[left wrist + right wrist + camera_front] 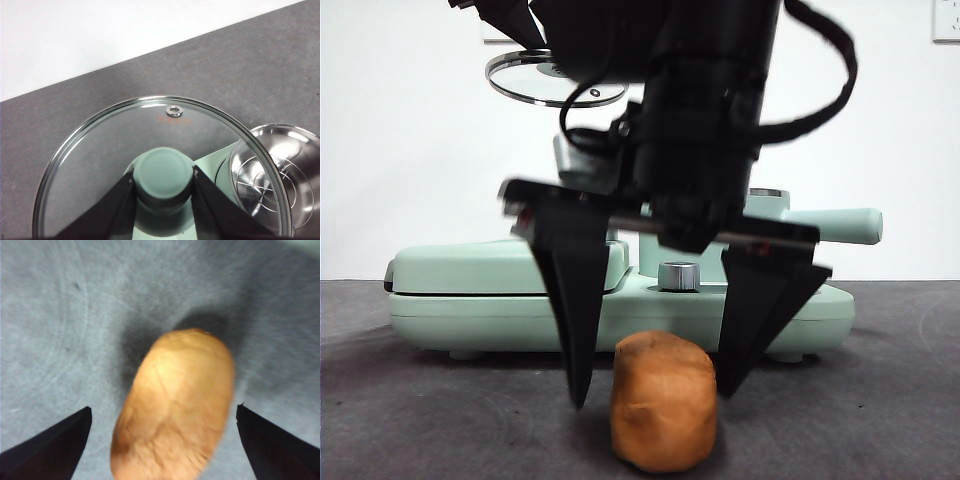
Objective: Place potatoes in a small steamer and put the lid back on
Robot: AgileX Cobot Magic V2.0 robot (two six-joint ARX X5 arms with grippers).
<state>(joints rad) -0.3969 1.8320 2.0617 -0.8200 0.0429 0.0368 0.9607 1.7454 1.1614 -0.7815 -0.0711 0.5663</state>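
An orange-brown potato (663,402) (175,410) lies on the dark grey mat near the front. My right gripper (652,395) (162,440) is open and low over it, with one black jaw on each side and not touching. High at the back left, the glass lid (555,80) (125,145) hangs tilted in the air. My left gripper (164,172) is shut on its mint-green knob (164,175). The right arm hides most of the small steamer; its green side handle (835,225) and steel inside (275,175) show.
Behind the potato stands a mint-green appliance base (800,305) with a chrome dial (679,276). A flat green griddle lid (490,265) covers its left half. A white wall closes the back.
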